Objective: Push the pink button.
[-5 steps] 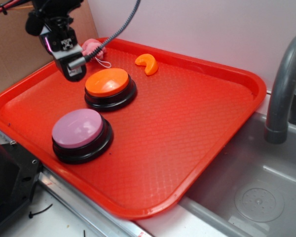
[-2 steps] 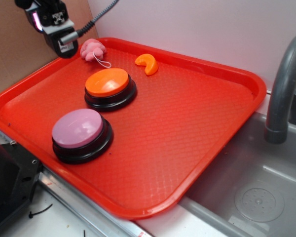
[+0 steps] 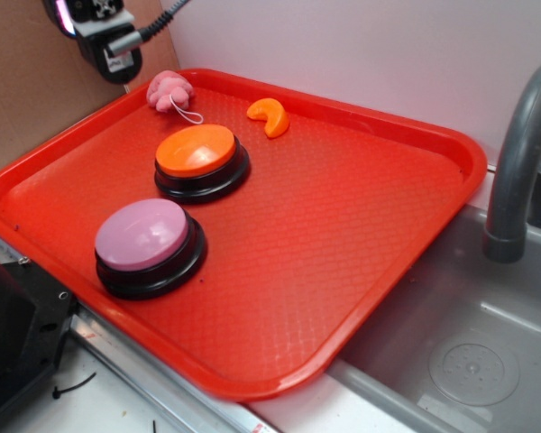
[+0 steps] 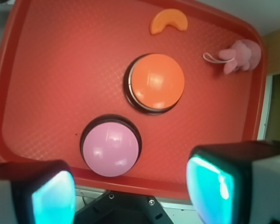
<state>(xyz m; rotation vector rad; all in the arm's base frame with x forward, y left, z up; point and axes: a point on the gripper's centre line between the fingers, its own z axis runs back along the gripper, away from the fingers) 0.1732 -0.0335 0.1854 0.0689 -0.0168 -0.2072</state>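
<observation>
The pink button [image 3: 147,236], a pink-lilac dome on a black base, sits near the front left edge of the red tray [image 3: 361,234]. In the wrist view the pink button [image 4: 110,148] lies low and centre, far below. My gripper [image 3: 108,41] hangs high at the top left corner, above the tray's back left rim, well away from the button. In the wrist view my gripper [image 4: 130,196] is open and empty, with its two teal pads [image 4: 207,184] wide apart.
An orange-domed button [image 3: 198,155] stands behind the pink one. A pink plush toy [image 3: 169,91] with a white string and an orange crescent piece [image 3: 270,115] lie at the tray's back. A grey sink [image 3: 469,361] and faucet [image 3: 518,153] are at the right.
My gripper has risen almost straight up. The plush toy now shows fully.
</observation>
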